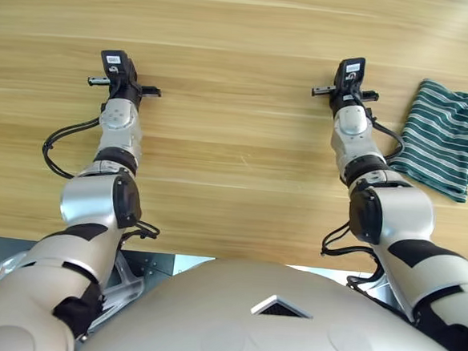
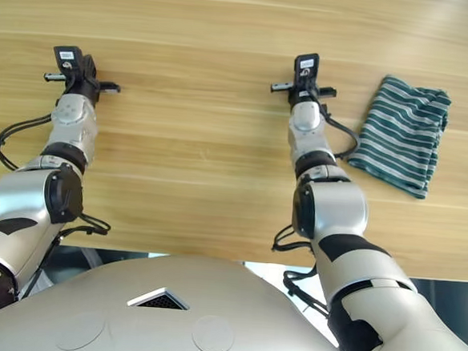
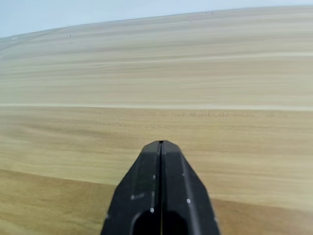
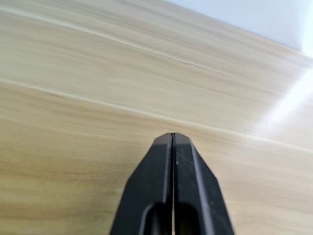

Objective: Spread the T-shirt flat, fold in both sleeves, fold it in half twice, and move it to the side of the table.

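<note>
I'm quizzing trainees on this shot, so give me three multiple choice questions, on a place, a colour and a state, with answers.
1. Where does the T-shirt lie?
A. right of the right arm
B. between the arms
C. left of the left arm
2. What colour is it?
A. plain red
B. green with pale stripes
C. yellow with dots
3. How do the jaws of the left gripper stand?
A. wide open
B. shut on the shirt
C. shut on nothing
Answers: A, it lies outside that arm; B, its stripes show; C, they meet over the bare table.
</note>
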Action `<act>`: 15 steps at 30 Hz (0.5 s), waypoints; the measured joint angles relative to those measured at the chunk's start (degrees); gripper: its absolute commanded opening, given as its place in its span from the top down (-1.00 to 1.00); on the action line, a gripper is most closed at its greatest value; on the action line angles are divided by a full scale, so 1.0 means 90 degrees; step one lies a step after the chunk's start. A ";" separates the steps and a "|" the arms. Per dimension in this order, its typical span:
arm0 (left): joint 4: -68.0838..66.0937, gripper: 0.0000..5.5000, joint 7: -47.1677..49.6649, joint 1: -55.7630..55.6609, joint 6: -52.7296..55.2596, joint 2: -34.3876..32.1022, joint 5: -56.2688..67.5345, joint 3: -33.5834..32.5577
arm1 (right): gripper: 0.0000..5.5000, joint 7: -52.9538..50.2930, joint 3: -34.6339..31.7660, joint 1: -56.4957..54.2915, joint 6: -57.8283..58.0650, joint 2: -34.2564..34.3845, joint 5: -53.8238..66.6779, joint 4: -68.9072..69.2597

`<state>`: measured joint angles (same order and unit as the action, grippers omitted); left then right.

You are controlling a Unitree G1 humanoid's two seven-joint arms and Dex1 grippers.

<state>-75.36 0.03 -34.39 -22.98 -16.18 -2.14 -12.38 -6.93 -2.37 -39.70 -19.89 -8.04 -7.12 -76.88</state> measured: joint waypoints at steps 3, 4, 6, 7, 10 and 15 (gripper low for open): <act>0.0000 1.00 -0.0001 -0.0008 0.0018 -0.0002 -0.0003 -0.0015 | 0.99 -0.0282 0.0204 -0.0034 0.0109 -0.0005 -0.0420 -0.0005; -0.0001 1.00 -0.0015 -0.0023 0.0056 -0.0002 -0.0002 -0.0043 | 0.99 -0.0366 0.0270 -0.0042 0.0137 -0.0006 -0.0533 -0.0006; -0.0006 1.00 -0.0030 -0.0052 0.0097 -0.0004 -0.0002 -0.0056 | 0.99 -0.0474 0.0331 -0.0045 0.0151 -0.0010 -0.0695 -0.0008; -0.0006 1.00 -0.0047 -0.0058 0.0102 -0.0002 0.0002 -0.0070 | 0.99 -0.0484 0.0332 -0.0048 0.0160 -0.0017 -0.0708 -0.0008; -0.0019 1.00 -0.0074 -0.0081 0.0122 0.0008 0.0008 -0.0138 | 0.99 -0.0492 0.0323 -0.0062 0.0222 -0.0074 -0.0834 -0.0011; -0.0029 1.00 -0.0200 -0.0134 0.0245 0.0019 0.0113 -0.0303 | 0.99 -0.0643 0.0505 -0.0062 0.0262 -0.0165 -0.1164 -0.0021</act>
<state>-75.62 -1.77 -35.60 -20.77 -16.01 -1.12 -15.11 -12.72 2.17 -40.26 -17.53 -9.53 -17.60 -77.07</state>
